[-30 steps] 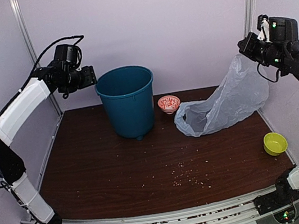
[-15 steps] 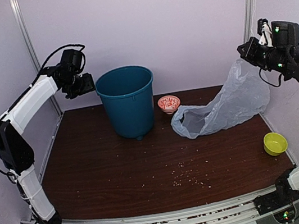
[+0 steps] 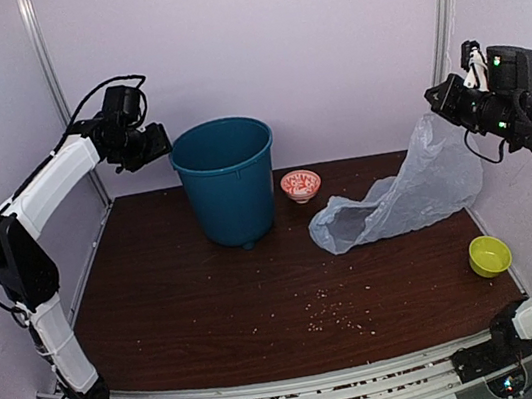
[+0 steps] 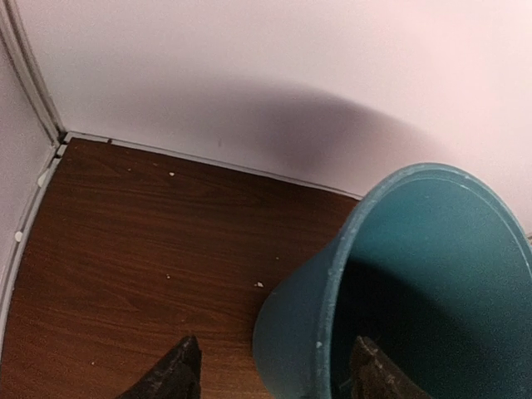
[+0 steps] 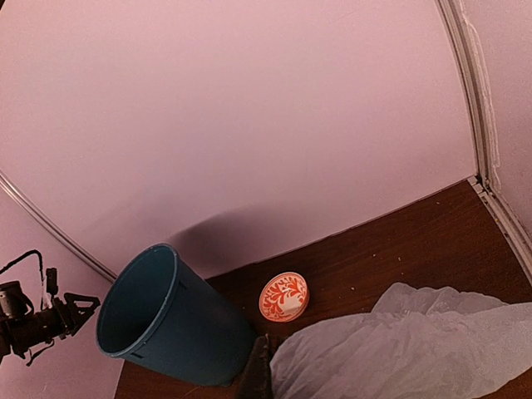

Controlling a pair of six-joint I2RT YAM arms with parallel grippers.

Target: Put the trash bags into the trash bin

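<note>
The teal-blue trash bin (image 3: pixel 228 180) stands upright at the back left of the table. My left gripper (image 3: pixel 158 144) hovers at its left rim, open; in the left wrist view (image 4: pixel 274 362) the fingers straddle the bin's rim (image 4: pixel 328 316), one outside and one over the inside, without touching it. My right gripper (image 3: pixel 435 99) is raised at the far right, shut on the top of the translucent grey trash bag (image 3: pixel 407 192). The bag hangs down with its open lower end lying on the table. In the right wrist view the bag (image 5: pixel 407 345) covers all but one dark finger (image 5: pixel 258 374).
A small red-patterned bowl (image 3: pixel 300 185) sits between the bin and the bag's lower end. A lime-green bowl (image 3: pixel 489 254) sits near the right edge. Crumbs (image 3: pixel 341 319) are scattered at the front middle. Walls close in the back and both sides.
My left gripper has moved closer to the bin's rim. My right gripper has lowered a little and the bag hangs more stretched, its lower end drawn slightly right.
</note>
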